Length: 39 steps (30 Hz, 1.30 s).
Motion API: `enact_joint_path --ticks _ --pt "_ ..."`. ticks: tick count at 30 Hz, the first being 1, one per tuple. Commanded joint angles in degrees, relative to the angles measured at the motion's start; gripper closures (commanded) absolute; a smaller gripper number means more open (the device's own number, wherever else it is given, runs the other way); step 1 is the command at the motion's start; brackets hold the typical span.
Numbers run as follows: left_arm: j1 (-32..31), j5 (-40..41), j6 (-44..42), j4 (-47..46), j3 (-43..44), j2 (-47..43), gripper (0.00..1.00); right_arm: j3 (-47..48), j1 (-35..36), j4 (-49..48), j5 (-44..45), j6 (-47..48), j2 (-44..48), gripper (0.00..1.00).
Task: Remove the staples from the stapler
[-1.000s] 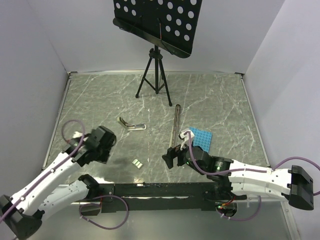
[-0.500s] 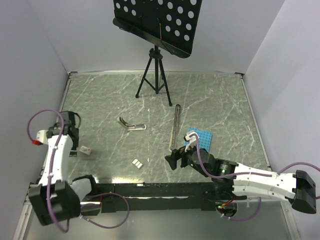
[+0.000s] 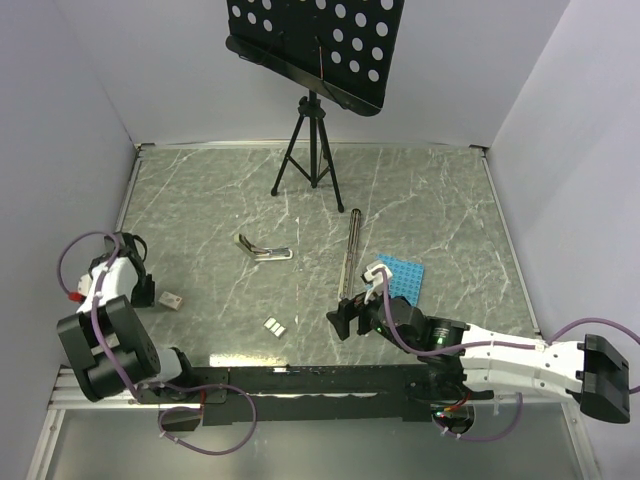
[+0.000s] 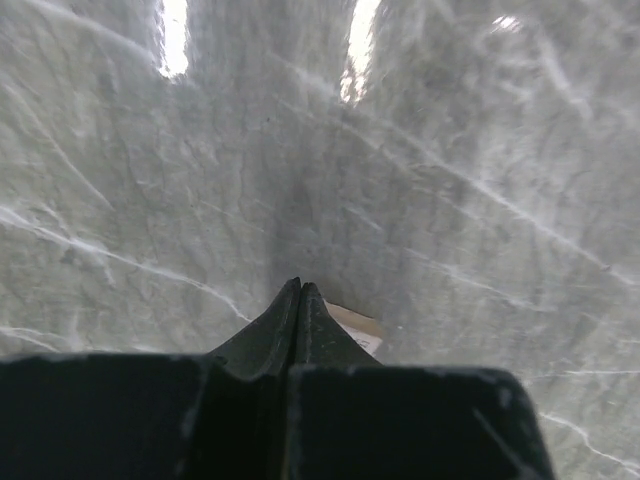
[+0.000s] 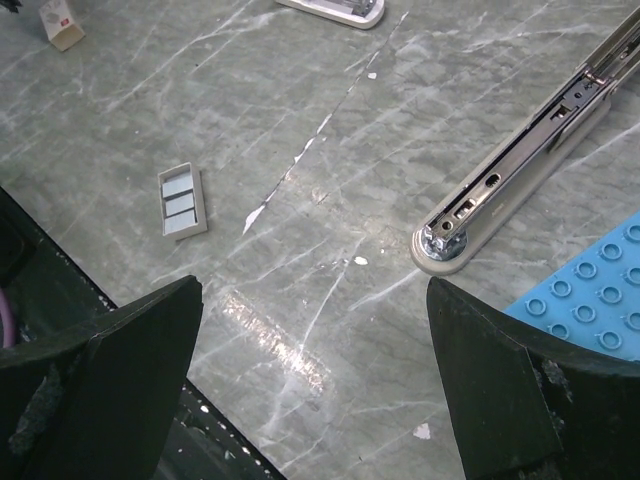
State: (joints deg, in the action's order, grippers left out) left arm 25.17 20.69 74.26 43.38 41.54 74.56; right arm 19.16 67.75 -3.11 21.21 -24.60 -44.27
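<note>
The stapler (image 3: 263, 250) lies opened in a V on the marble table (image 3: 420, 200); its tip shows at the top of the right wrist view (image 5: 335, 8). The staples (image 3: 273, 326) lie as small grey blocks in front of it, also in the right wrist view (image 5: 182, 200). My left gripper (image 3: 141, 290) is folded back at the table's left edge, shut and empty (image 4: 300, 286). My right gripper (image 3: 345, 318) hovers open (image 5: 312, 290) to the right of the staples, with nothing between its fingers.
A second stapler, opened out flat, lies right of the first, its end (image 5: 500, 185) near my right gripper. A blue perforated plate (image 3: 400, 275) lies beside it. A small tan box (image 3: 172, 299) sits by the left gripper (image 4: 356, 325). A tripod stand (image 3: 312, 150) stands at the back.
My left arm has swung back from mid-table to the left edge and its jaws have shut. A small tan box now lies uncovered on the table. The right arm barely shifted.
</note>
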Motion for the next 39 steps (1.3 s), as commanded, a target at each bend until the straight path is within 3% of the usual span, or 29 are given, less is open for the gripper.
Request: enact_joint_path --ticks 1,16,21,29,39 --pt "0.76 -6.09 0.09 -2.86 -1.28 1.98 0.99 -0.26 0.37 -3.21 0.76 0.17 -1.25 0.0" --pt "0.67 -10.14 -2.54 -6.81 -5.24 0.32 0.99 -0.08 0.28 -3.21 1.46 0.25 -1.78 0.0" --pt "-0.29 -15.22 -3.59 -9.7 -7.7 0.06 0.99 0.35 0.28 -3.21 1.38 0.43 -2.66 0.0" --pt "-8.55 -17.96 -1.93 -10.94 -10.43 -3.81 0.99 0.71 0.37 -2.95 1.29 0.43 -3.54 0.0" --pt "-16.11 -14.36 -0.61 -8.75 -7.35 -4.95 0.99 0.79 0.28 -2.69 1.11 0.34 -3.72 0.0"
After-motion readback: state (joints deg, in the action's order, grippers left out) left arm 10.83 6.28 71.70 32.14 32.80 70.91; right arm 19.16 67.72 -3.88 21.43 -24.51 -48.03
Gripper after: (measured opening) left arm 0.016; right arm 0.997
